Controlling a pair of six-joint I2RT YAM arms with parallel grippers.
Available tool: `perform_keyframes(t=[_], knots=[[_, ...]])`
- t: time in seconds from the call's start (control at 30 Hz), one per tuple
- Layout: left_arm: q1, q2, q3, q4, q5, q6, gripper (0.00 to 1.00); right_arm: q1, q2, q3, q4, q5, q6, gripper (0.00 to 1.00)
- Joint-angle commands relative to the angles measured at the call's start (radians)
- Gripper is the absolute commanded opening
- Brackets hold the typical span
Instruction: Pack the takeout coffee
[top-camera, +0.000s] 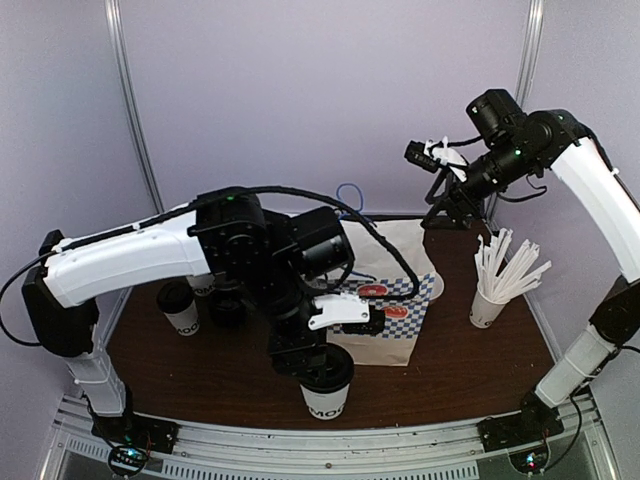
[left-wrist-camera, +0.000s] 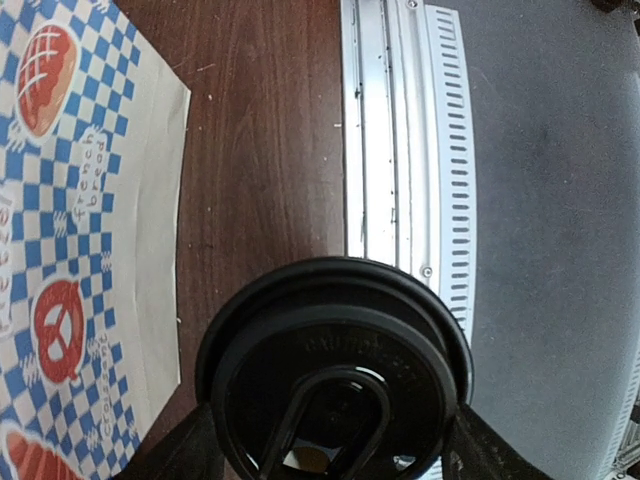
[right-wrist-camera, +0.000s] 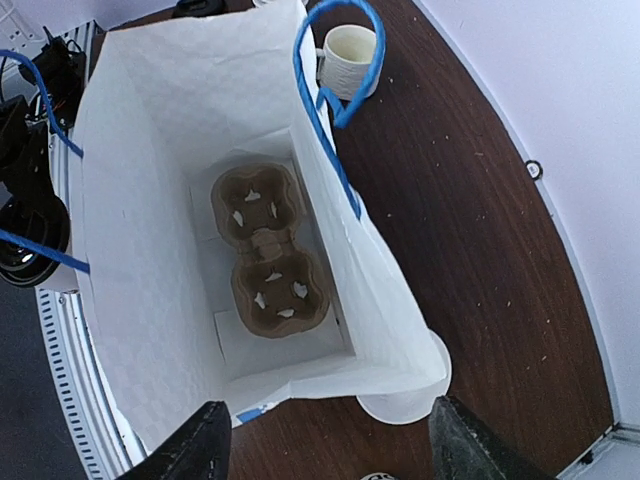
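Step in hand, as judged: pick-up of the takeout coffee, a small tapered white paper cup with a glossy black plastic lid. It is at the middle of the near edge of the dark wood-grain table, just in front of the white paper bag with blue cord handles. The left gripper straddles the lid, jaws wide, one finger at each side of the rim; you cannot tell whether they clamp. The right gripper hangs over the bag mouth, jaws spread, empty. Next, with a grip that does not crush the thin paper wall, carry upright to the bag, and seat the cup in a round well of the brown moulded-pulp carrier on the bag floor.
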Motion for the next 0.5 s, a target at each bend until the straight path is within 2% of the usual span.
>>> perform_keyframes(t=[0.0, 0.2, 0.47], knots=[[-0.005, 0.050, 0.007, 0.151, -0.010, 0.058, 0.69, -0.033, -0.107, -0.152, 0.042, -0.003, 0.014, 0.71], [-0.005, 0.179, 0.020, 0.227, -0.027, 0.072, 0.69, -0.056, -0.201, -0.288, 0.078, 0.003, 0.017, 0.72], [-0.005, 0.263, 0.026, 0.248, -0.085, 0.075, 0.71, -0.061, -0.236, -0.346, 0.094, 0.003, 0.014, 0.71]])
